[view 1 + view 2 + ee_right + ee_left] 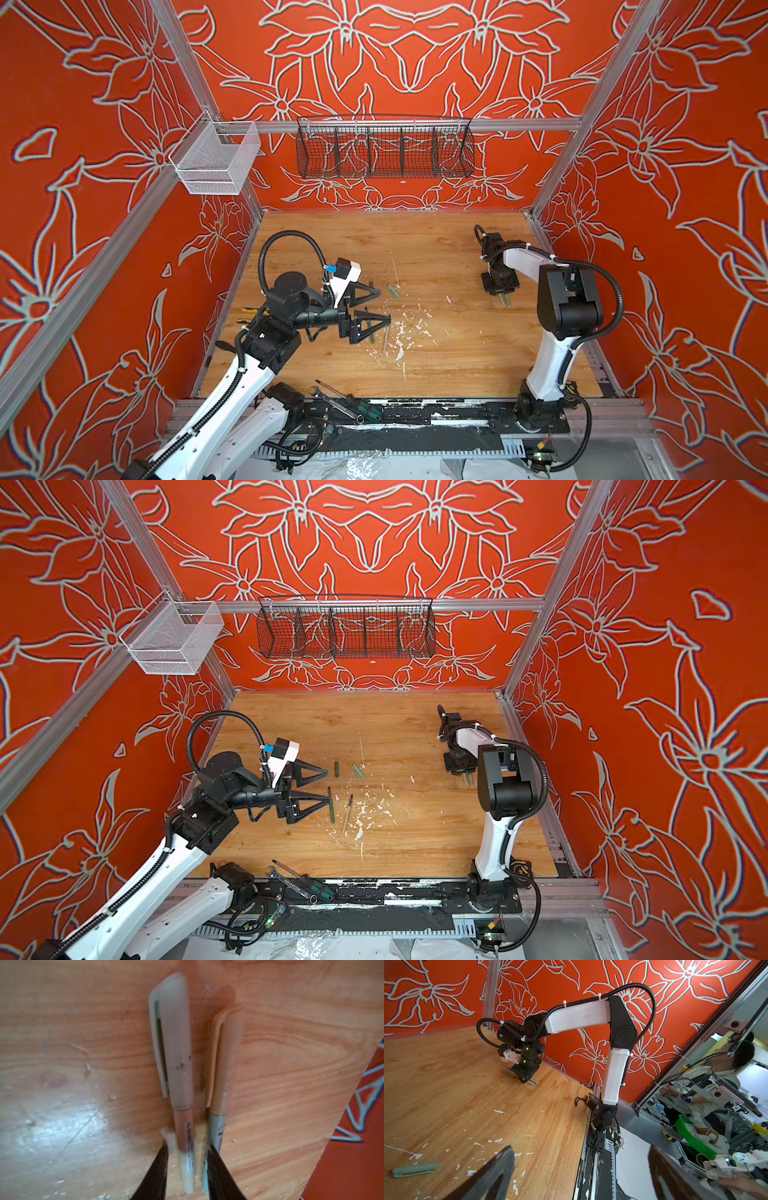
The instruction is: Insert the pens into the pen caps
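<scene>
Red flowery walls around a wood table (415,737) with white paint flecks (360,832) near the middle. Over at 3 o'clock in both top views, the right gripper (500,296) (466,776) points straight down. The right wrist view shows its fingers a little apart, straddling the capped beige pen (184,1124) without squeezing it, with the capped green pen (222,1084) right alongside. The left gripper (328,786) hangs wide open at 9 o'clock holding nothing, with the dark cap (336,769) and pale cap (358,771) lying near it at 10 o'clock of centre, and the loose green pen (331,808) and loose tan pen (347,814) side by side around 7 o'clock.
</scene>
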`<action>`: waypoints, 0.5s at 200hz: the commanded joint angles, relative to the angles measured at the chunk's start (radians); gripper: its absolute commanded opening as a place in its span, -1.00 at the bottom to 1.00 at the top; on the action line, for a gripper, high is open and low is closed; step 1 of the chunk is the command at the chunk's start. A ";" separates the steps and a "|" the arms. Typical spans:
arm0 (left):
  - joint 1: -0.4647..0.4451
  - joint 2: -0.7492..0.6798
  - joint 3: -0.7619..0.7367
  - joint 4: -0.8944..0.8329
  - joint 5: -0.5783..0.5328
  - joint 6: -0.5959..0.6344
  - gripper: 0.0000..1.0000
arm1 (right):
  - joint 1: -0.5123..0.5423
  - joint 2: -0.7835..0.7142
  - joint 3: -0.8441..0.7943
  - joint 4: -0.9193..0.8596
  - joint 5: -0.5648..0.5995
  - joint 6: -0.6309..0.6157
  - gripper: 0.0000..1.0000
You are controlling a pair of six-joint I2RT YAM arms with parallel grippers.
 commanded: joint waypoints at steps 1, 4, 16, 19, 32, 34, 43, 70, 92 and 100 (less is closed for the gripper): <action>0.007 -0.004 -0.008 0.025 0.009 -0.001 0.95 | 0.019 -0.029 0.033 -0.045 -0.009 -0.011 -0.28; 0.007 -0.004 -0.007 0.026 0.008 -0.001 0.95 | 0.024 -0.036 0.035 -0.046 -0.009 -0.011 -0.27; 0.007 -0.002 -0.008 0.019 -0.011 -0.001 0.95 | 0.044 -0.066 0.038 -0.054 -0.007 -0.012 -0.20; 0.007 -0.002 -0.008 0.017 -0.016 -0.001 0.95 | 0.047 -0.074 0.037 -0.057 -0.011 -0.012 -0.18; 0.007 -0.001 -0.006 0.006 -0.034 -0.006 0.95 | 0.061 -0.110 0.042 -0.065 -0.046 -0.008 -0.10; 0.007 -0.002 -0.005 0.003 -0.036 -0.006 0.95 | 0.062 -0.116 0.043 -0.065 -0.055 -0.007 -0.08; 0.007 -0.005 -0.003 -0.015 -0.057 -0.002 0.95 | 0.071 -0.147 0.041 -0.059 -0.092 -0.003 -0.01; 0.007 -0.026 0.019 -0.113 -0.150 0.031 0.94 | 0.112 -0.247 0.012 -0.024 -0.194 0.020 0.21; 0.007 -0.044 0.043 -0.212 -0.248 0.051 0.95 | 0.179 -0.329 -0.034 0.042 -0.279 0.065 0.26; 0.007 -0.051 0.049 -0.246 -0.277 0.057 0.95 | 0.217 -0.356 -0.050 0.066 -0.308 0.081 0.27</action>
